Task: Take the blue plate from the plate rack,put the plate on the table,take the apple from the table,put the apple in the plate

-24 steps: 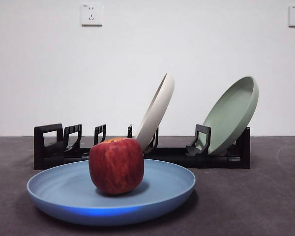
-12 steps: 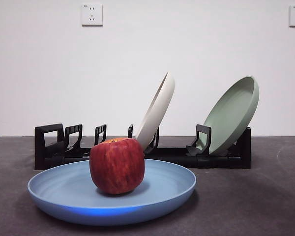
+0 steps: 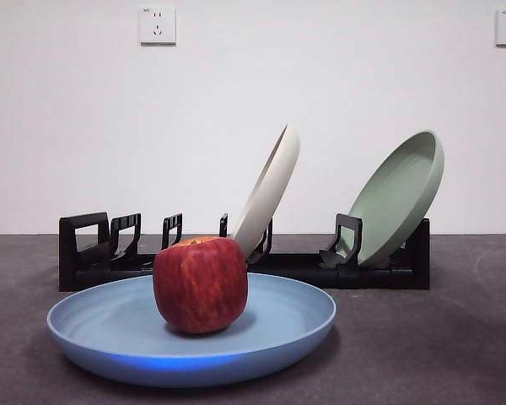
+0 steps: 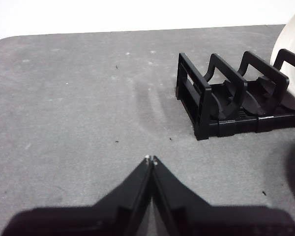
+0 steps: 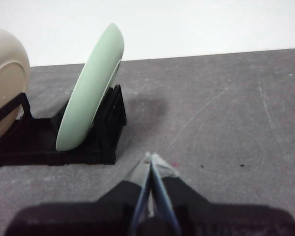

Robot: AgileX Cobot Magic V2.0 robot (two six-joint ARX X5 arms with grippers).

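Dark red, the apple (image 3: 201, 283) is seated inside the blue plate (image 3: 110, 325), which lies flat on the table (image 3: 422, 346) near its front edge. Behind it, the plate rack (image 3: 84, 253) is seen holding a cream plate (image 3: 270, 190) and a green plate (image 3: 398, 196), both tilted. The left gripper (image 4: 150, 159) and right gripper (image 5: 150, 158) are clenched on nothing, each above bare table beside opposite rack ends.

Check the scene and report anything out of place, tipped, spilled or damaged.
Nothing stands out. The apple sits upright in the blue plate, which lies flat on the table. The cream plate and green plate lean in the plate rack. Both grippers, left and right, are shut and holding nothing.
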